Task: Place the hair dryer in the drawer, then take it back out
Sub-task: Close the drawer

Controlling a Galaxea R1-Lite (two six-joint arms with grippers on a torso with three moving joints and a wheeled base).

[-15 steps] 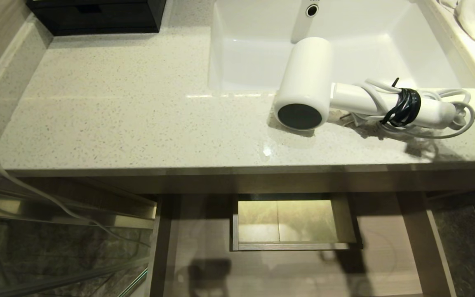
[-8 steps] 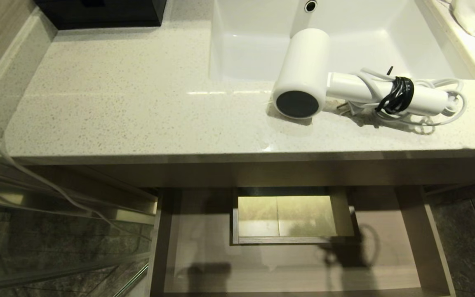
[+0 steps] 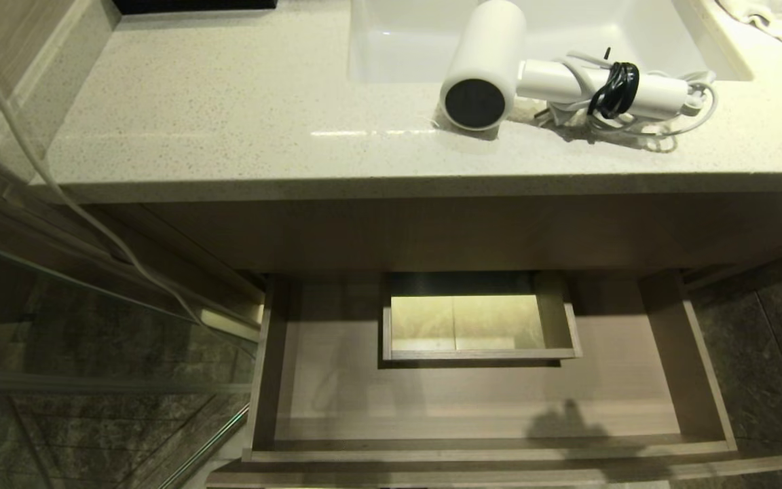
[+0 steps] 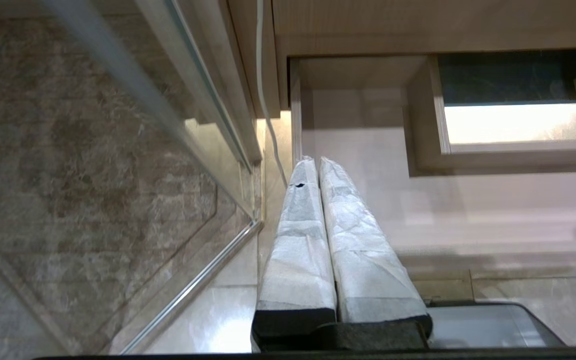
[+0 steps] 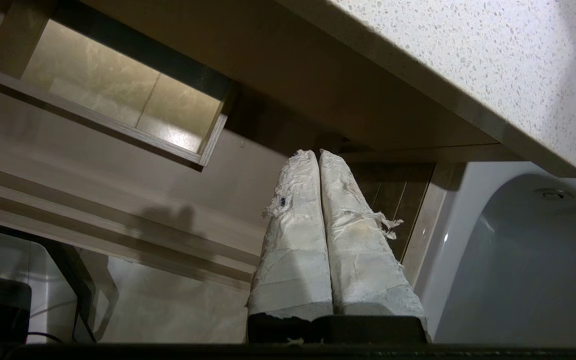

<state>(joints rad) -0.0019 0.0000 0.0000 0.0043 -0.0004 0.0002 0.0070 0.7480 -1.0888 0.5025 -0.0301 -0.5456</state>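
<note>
The speckled surface (image 3: 228, 115) carries the hair dryer (image 3: 482, 68) at the sink's (image 3: 398, 47) front edge. Below, the drawer (image 3: 676, 360) stands pulled out. Left gripper (image 4: 316, 162) and right gripper (image 5: 316, 155): jaws pressed together, holding nothing.

A: How many hair dryers?
B: One hair dryer (image 3: 482, 64), with one black band (image 3: 613, 89) around its cord.
A: Drawers?
B: One drawer (image 3: 479, 401), with one boxed notch (image 3: 476, 326) in it.
A: And on the worktop (image 3: 228, 115)?
B: One sink (image 3: 391, 41), one towel (image 3: 768, 17) at the corner.
A: Pincers?
B: Two: one left pincer (image 4: 316, 165), one right pincer (image 5: 316, 157), two wrapped fingers each.
</note>
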